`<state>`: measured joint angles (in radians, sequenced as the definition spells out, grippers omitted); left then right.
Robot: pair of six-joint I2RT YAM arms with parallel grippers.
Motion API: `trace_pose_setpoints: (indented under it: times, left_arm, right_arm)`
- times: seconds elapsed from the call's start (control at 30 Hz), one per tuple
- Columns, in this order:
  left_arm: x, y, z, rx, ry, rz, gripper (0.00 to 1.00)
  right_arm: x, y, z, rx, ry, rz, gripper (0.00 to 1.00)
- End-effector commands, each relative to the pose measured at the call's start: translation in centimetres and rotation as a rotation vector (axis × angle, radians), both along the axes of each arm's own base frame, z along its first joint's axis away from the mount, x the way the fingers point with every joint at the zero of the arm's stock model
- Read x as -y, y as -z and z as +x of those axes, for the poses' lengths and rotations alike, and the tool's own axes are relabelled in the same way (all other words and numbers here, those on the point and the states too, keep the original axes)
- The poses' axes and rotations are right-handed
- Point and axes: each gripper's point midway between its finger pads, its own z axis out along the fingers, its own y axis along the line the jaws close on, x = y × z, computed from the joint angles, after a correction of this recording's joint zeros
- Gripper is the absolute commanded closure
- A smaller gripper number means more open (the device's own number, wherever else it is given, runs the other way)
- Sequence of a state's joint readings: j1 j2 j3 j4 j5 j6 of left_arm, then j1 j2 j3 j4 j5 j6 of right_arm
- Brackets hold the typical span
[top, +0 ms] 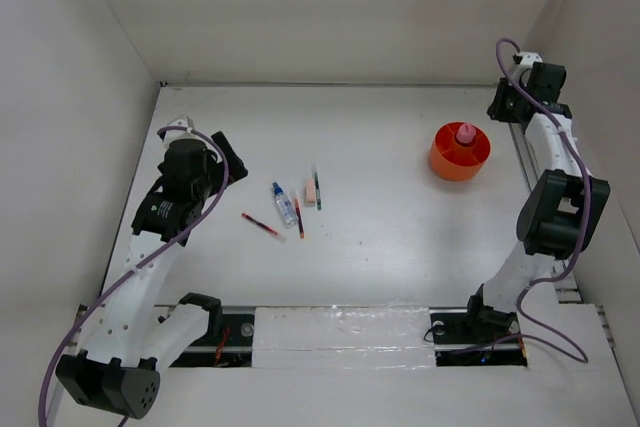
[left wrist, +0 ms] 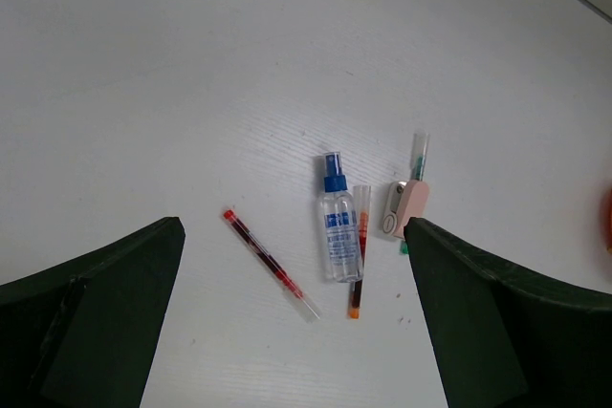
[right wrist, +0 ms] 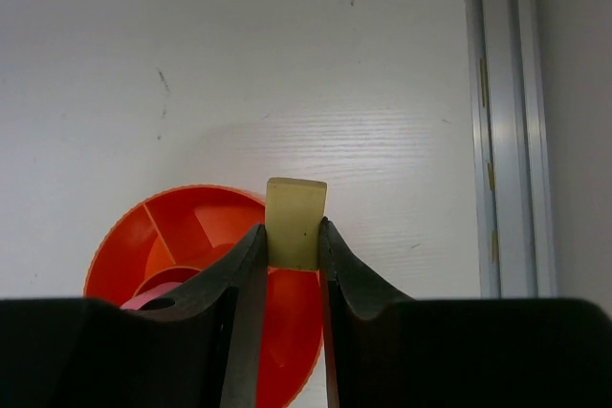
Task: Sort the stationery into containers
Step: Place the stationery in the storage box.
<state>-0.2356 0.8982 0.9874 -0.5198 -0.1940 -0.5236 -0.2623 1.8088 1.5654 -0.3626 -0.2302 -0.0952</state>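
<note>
bottle (top: 286,207) lies near-to-far — cap far

Stationery left, tub (top: 446,163) right on the desk (top: 400,247)
The bottle (top: 285,204) lay between first pen (top: 262,226) and second pen (top: 298,217), eraser (top: 311,191) and third pen (top: 317,185) just right of them; a cylinder (top: 465,133) stood in the tub, the cube (right wrist: 296,203) sat in the right pincer (right wrist: 292,229), behind and right of it.

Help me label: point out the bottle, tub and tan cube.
bottle (left wrist: 338,225), left wrist view, its label.
tub (top: 452,171), top view, outer wall.
tan cube (right wrist: 295,222), right wrist view, front face.
</note>
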Motion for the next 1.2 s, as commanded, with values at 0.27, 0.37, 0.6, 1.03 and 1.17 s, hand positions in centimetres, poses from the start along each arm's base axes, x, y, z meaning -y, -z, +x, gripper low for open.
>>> trace_pose_setpoints:
  times: [0.27,0.37,0.6,1.03,1.17]
  left_arm:
    - [-0.1,-0.5,0.1,0.033,0.004,0.009,0.00]
    - [-0.1,-0.5,0.1,0.033,0.004,0.009,0.00]
    - [-0.1,-0.5,0.1,0.033,0.004,0.009,0.00]
    - [0.0,-0.3,0.3,0.024,0.004,0.011,0.00]
    - [0.0,-0.3,0.3,0.024,0.004,0.011,0.00]
  right_arm:
    - [0.1,1.8,-0.9,-0.074,0.057,0.037,0.99]
    - [-0.4,2.2,-0.7,-0.079,0.032,0.057,0.97]
    - [-0.9,3.0,-1.2,-0.104,0.010,0.044,0.97]
    - [-0.6,2.4,-3.8,-0.120,0.077,0.036,0.97]
    - [-0.9,2.7,-4.3,-0.120,0.075,0.049,0.97]
